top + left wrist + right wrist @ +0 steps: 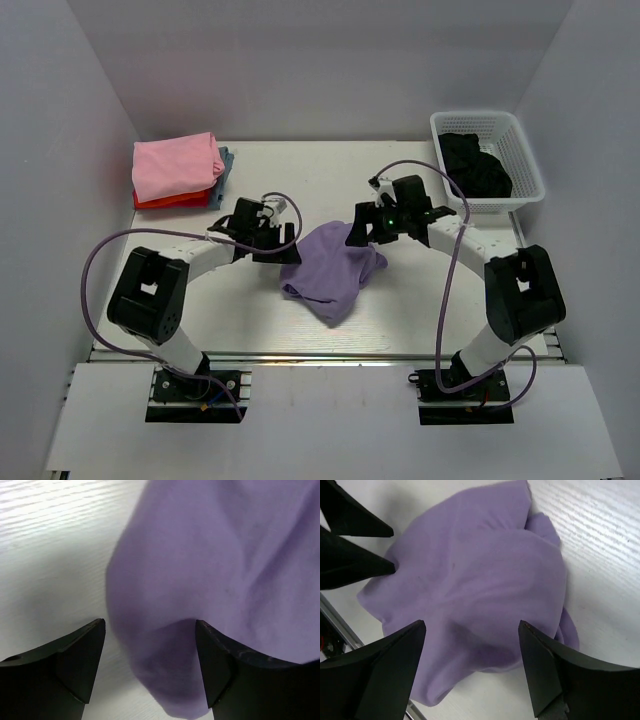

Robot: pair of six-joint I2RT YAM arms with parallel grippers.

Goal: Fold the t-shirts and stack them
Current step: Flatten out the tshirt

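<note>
Starting at the far left of the table (300,180), the folded stack (180,175) sits near the back wall. The pink shirt (175,165) is on top, the red shirt (172,202) shows along the near edge under it, and a sliver of the grey-blue shirt (227,158) peeks out at the right side.

My left gripper (284,246) is nearer to me and to the right of the stack, well apart from it, at the left edge of the lavender shirt (335,272). In its wrist view my two fingers (65,665) stand wide apart. A rounded fold of the lavender cloth fills much of the gap and runs under the right finger, but nothing is pinched, so this hand holds nothing.

The lavender shirt lies crumpled and unfolded in the middle of the table between my two arms, its near tip pointing toward the front edge.

My right gripper (360,234) is over the shirt's far right corner. Its fingers (380,680) are spread wide too, over the bunched cloth with no grip on it; I cannot tell whether they touch it. The tips of my left fingers show at the upper left of that view, at the cloth's edge.

In the far right corner the basket (525,165) stands on the table, well apart from the lavender shirt, with a dark cloth (478,168) heaped inside.
</note>
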